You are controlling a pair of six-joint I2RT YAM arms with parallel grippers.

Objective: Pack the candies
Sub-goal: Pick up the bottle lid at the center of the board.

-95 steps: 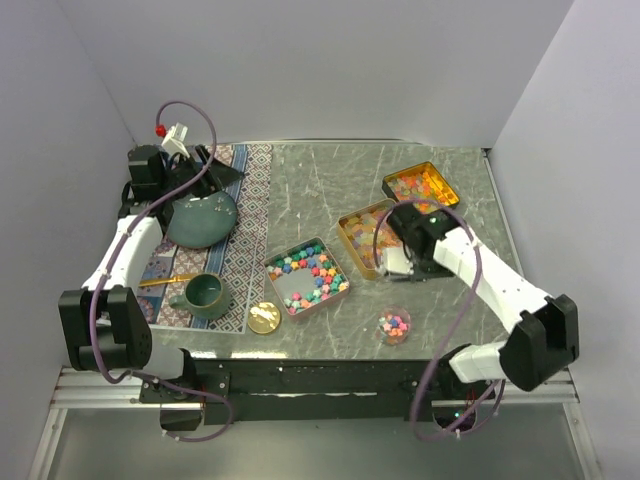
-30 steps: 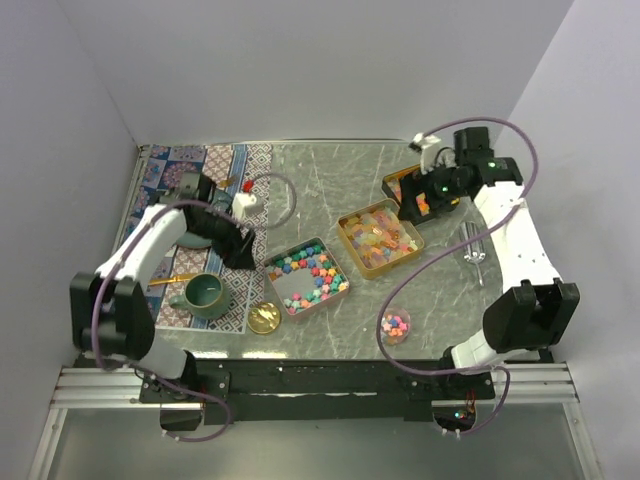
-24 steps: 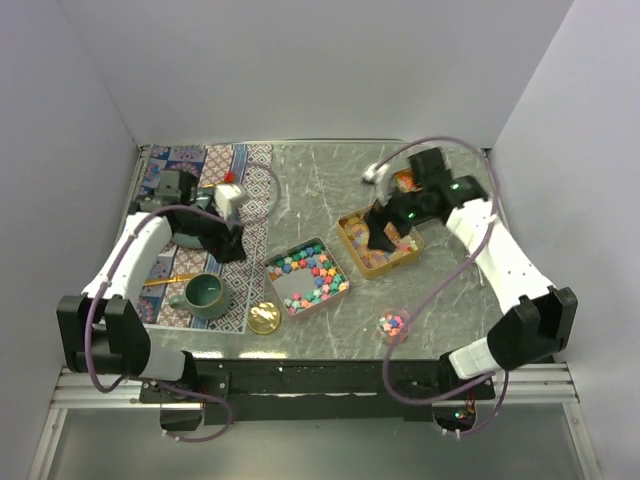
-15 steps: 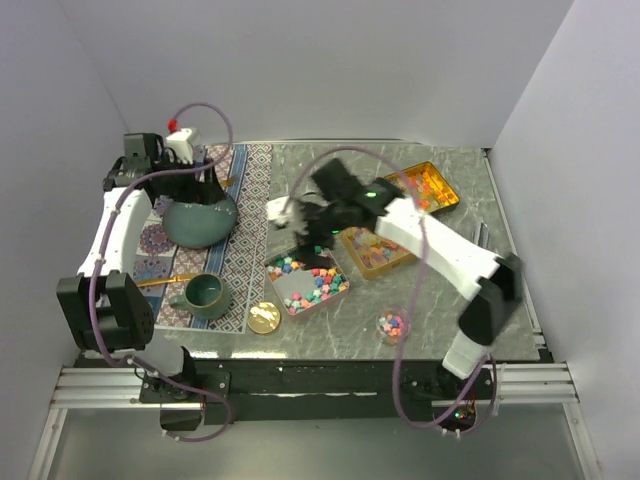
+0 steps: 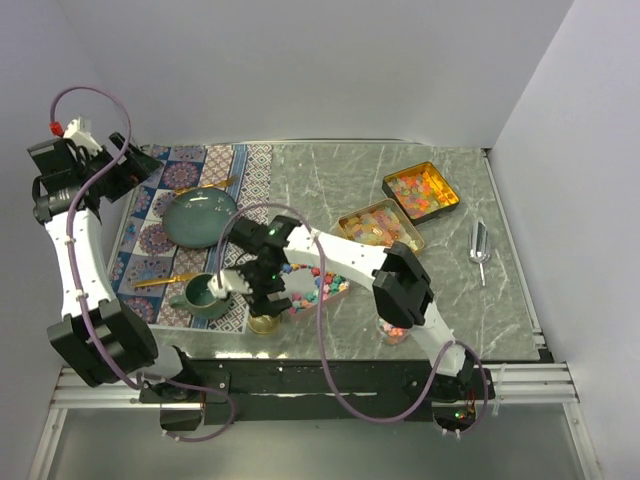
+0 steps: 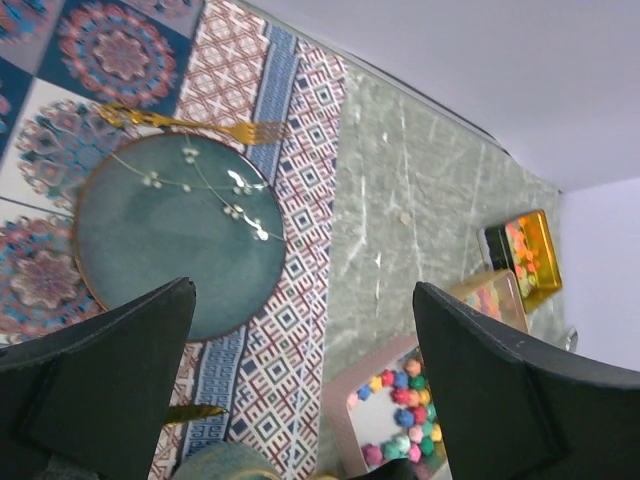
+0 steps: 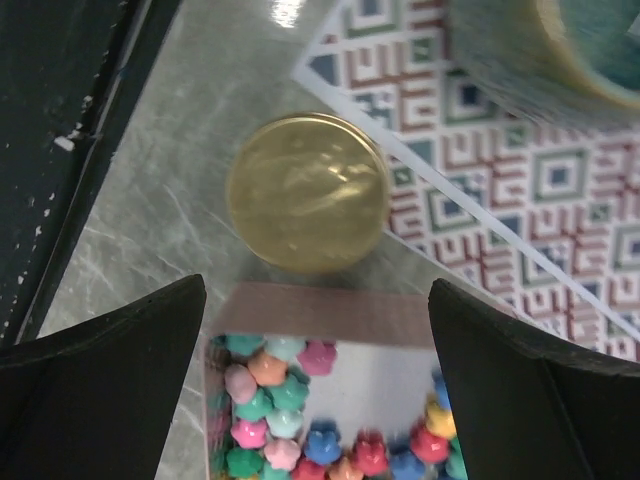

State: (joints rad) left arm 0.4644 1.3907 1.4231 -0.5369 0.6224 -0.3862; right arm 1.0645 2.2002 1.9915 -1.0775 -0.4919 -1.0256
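Both pincers stand spread wide, pinching nothing. My left pincer (image 6: 302, 290) hangs high at ten o'clock above a glazed teal plate (image 6: 175, 235) and a thin gold fork (image 6: 190, 122) on the patterned mat (image 6: 290, 150). My right pincer (image 7: 318, 290) hovers at six o'clock over a shiny round gold disc (image 7: 308, 192). The candies (image 7: 290, 425), matte pastel stars, lie in a rose rectangular tin (image 7: 320, 305) near centre. The top view adds two gold tins (image 5: 346, 220) holding more at two o'clock, which the right wrist view misses. The worktop (image 5: 330, 180) is veined grey-green stone, and the walls are plain and pale.
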